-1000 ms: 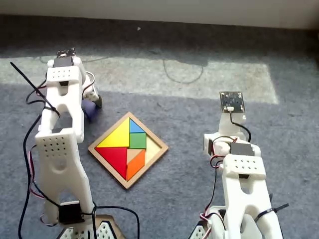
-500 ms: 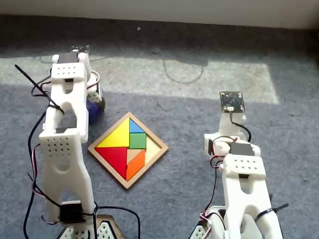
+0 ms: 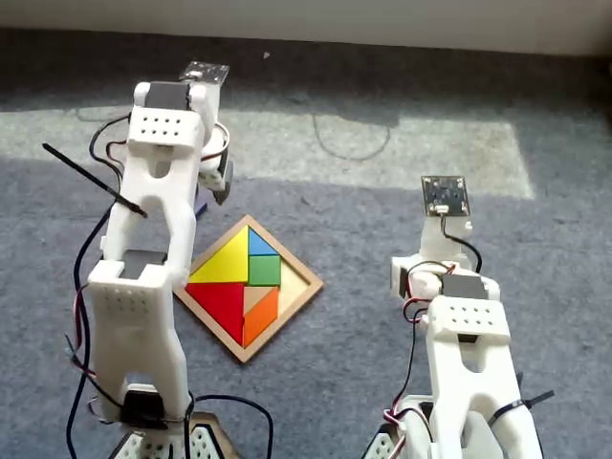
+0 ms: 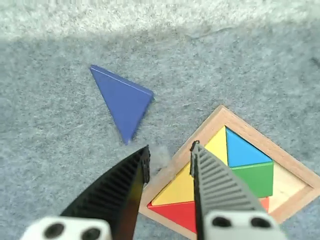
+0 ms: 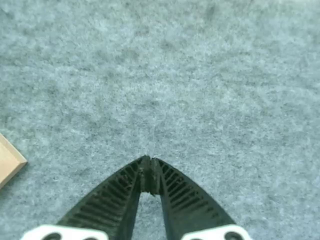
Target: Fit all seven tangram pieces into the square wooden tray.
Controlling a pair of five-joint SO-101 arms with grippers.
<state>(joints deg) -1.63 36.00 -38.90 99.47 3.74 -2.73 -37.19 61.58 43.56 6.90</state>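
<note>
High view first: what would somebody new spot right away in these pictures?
The square wooden tray in the middle of the grey carpet, nearly filled with bright pieces, draws the eye first. Next comes the dark blue triangle, lying on the carpet outside the tray and apart from its rim. The left end effector hangs open above the tray's edge nearest that triangle.

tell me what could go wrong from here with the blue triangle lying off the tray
1. The blue triangle lies flat on the carpet, so the open left gripper may push it along instead of gripping it.
2. The bare gap is on the side of the tray far from the triangle. Carrying it across could knock the seated pieces.
</note>
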